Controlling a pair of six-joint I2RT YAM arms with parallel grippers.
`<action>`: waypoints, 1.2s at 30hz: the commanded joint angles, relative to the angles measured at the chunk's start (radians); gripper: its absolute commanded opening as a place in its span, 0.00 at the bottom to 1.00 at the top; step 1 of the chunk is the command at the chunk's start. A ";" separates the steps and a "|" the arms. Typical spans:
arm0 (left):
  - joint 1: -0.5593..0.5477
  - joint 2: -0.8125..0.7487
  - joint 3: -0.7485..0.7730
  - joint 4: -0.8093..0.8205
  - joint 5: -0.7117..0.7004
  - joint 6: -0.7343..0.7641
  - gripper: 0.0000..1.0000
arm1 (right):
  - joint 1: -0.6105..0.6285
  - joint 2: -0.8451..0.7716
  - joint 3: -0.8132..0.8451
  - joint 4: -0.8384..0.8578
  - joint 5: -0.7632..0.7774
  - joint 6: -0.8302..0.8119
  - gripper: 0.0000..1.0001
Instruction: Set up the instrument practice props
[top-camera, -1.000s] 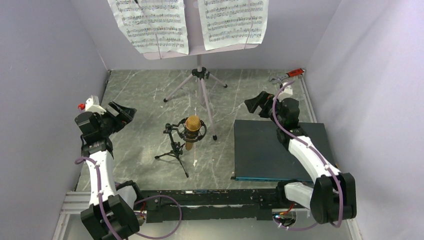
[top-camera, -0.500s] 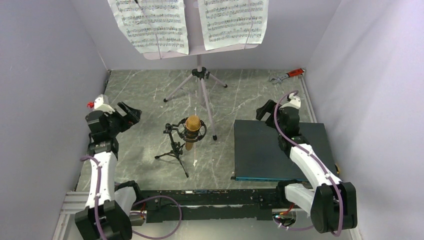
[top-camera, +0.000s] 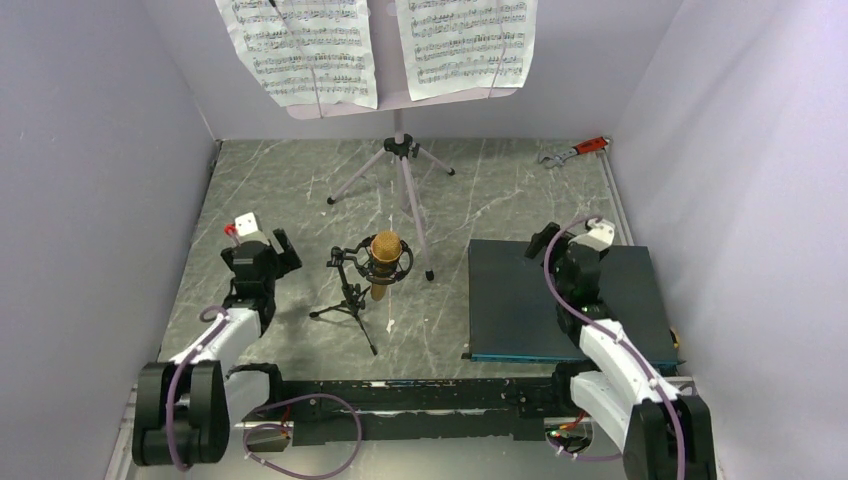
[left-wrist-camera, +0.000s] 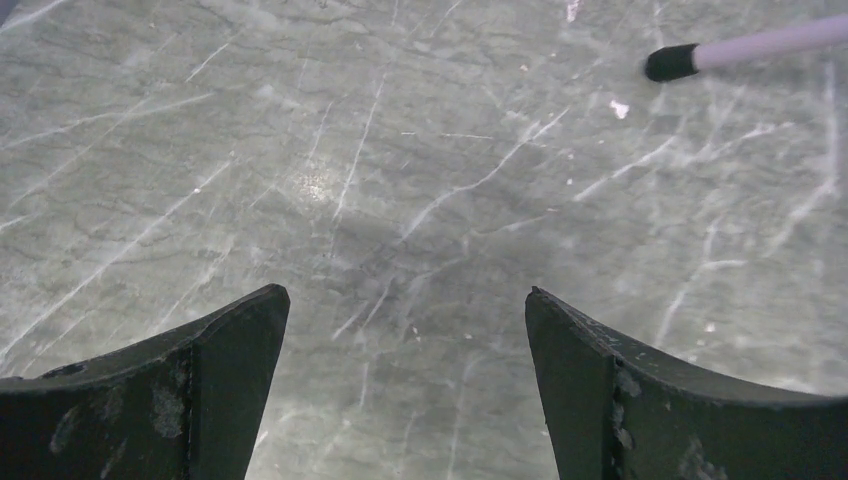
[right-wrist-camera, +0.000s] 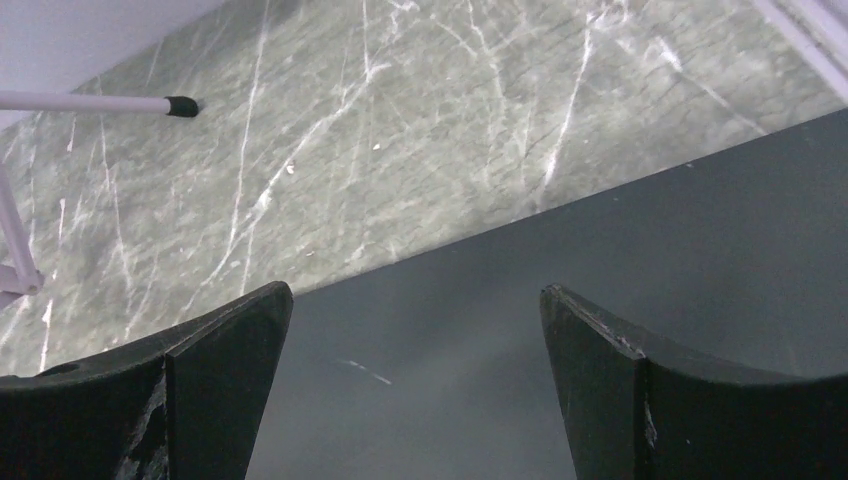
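The microphone (top-camera: 386, 262) is standing upright in the mic stand (top-camera: 347, 300) beside the music stand (top-camera: 386, 60); the left gripper (left-wrist-camera: 405, 300) and right gripper (right-wrist-camera: 415, 295) are gaping, empty.

Music stand (top-camera: 400, 150) at back, microphone (top-camera: 386, 250) in mic stand (top-camera: 350, 296) before it, board (top-camera: 520, 300) right, wrench (top-camera: 575, 152) far-right corner.

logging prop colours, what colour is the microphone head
Gold, seen best in the top external view: microphone.

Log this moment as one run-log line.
left gripper open, empty | right gripper open, over board | microphone in mic stand | pages on music stand
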 joint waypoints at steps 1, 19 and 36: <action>-0.023 0.083 -0.094 0.424 -0.101 0.112 0.94 | -0.003 -0.116 -0.127 0.271 0.052 -0.147 1.00; -0.079 0.361 -0.199 0.940 0.059 0.387 0.94 | -0.003 0.146 -0.390 0.954 0.223 -0.369 1.00; -0.160 0.174 -0.065 0.383 -0.031 0.348 0.94 | 0.030 0.617 -0.311 1.365 0.140 -0.521 1.00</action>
